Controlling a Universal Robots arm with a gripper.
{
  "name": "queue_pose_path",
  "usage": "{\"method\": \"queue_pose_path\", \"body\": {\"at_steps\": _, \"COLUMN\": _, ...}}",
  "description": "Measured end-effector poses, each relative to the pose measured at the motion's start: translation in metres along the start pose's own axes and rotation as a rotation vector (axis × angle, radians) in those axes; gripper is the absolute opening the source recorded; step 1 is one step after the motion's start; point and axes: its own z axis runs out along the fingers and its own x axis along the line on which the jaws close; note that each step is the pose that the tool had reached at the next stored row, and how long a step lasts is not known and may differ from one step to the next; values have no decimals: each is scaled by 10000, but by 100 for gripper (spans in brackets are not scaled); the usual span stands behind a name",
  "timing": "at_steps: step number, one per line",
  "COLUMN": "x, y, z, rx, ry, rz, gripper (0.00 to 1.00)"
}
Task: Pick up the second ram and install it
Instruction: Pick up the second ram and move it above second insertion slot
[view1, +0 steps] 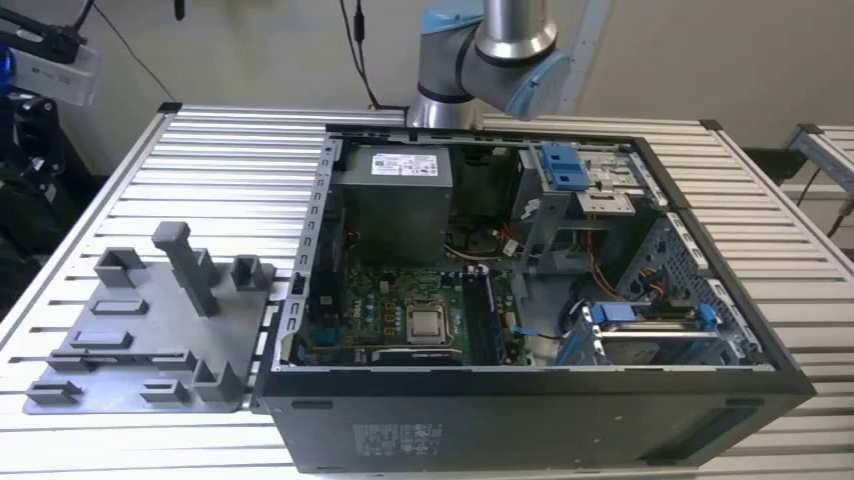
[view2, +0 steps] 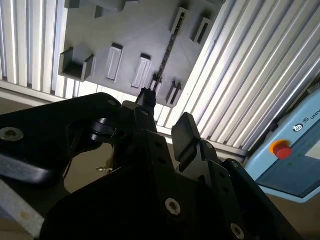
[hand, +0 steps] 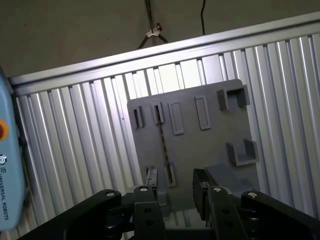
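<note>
Currently — pincer (hand: 175, 176) apart | over second ram (hand: 162, 141) — edgewise in grey holder (hand: 210, 137)

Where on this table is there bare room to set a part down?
Bare table slats lie behind the grey fixture plate, beside the open computer case, and in a strip at the exterior view's right of it. Crowded: the plate's holders and the case's inside.
</note>
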Motion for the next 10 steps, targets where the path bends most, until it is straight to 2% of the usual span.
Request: {"method": "queue_pose_path", "body": {"at_steps": 10, "x": -1, "y": -5, "z": 115, "rx": 24, "ry": -5, "rz": -4, "gripper": 42}}
